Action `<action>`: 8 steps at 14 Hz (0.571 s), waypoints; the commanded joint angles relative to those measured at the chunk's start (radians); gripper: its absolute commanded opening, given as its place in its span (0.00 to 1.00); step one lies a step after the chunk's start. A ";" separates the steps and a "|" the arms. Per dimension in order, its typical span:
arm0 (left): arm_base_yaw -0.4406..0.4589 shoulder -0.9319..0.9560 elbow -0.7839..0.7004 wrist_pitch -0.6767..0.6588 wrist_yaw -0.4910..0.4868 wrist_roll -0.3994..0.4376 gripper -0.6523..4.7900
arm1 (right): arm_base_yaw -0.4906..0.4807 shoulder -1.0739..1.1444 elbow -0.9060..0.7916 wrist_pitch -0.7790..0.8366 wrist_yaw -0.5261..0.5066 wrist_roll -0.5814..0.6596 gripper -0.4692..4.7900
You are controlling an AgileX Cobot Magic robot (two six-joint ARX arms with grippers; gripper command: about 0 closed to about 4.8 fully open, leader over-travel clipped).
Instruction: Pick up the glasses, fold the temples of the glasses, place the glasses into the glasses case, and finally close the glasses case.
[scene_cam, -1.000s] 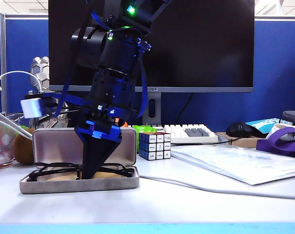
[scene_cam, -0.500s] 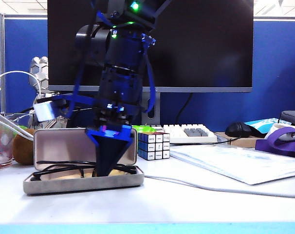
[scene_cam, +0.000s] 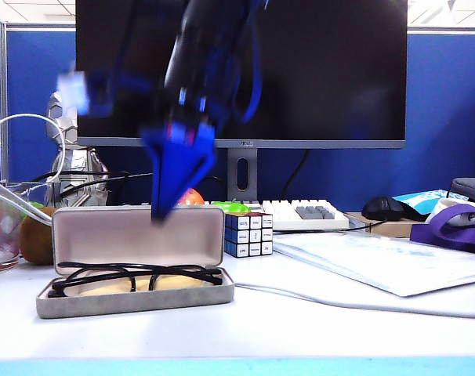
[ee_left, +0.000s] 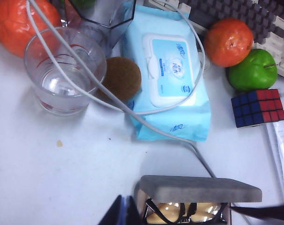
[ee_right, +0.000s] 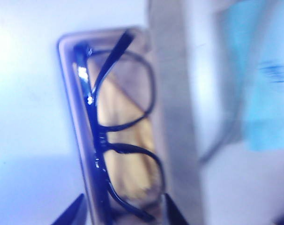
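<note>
The grey felt-covered glasses case [scene_cam: 135,294] sits open on the white table [scene_cam: 300,329], lid standing upright at the back. The thin black-framed glasses [scene_cam: 135,276] lie inside it on a yellow cloth [ee_right: 128,154], their slim black temples [ee_right: 109,68] folded across behind the lenses. The right tool [scene_cam: 161,210], blue and blurred, hangs above the case near the lid's top edge, touching nothing; in the right wrist view its two fingertips [ee_right: 71,213] stand wide apart, empty, either side of the case's end. The left tool [ee_left: 123,213] shows only as a dark tip just beside the case, closed. Nearby are a multicoloured puzzle cube [scene_cam: 248,233] and a light blue packet of wipes [ee_left: 168,70].
</note>
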 commanded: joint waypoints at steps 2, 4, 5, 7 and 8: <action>-0.001 0.004 0.004 0.010 0.048 0.135 0.11 | -0.005 -0.109 0.003 0.082 0.030 0.087 0.11; -0.001 0.013 0.004 0.014 0.114 0.165 0.11 | -0.035 -0.114 0.003 0.163 0.039 0.238 0.09; -0.001 0.020 0.004 0.013 0.165 0.186 0.11 | -0.066 -0.104 0.003 0.195 0.024 0.299 0.09; -0.001 0.047 0.004 -0.005 0.251 0.208 0.11 | -0.114 -0.081 0.003 0.223 -0.019 0.368 0.09; -0.001 0.069 0.004 -0.026 0.297 0.208 0.11 | -0.135 -0.061 0.003 0.226 -0.037 0.393 0.09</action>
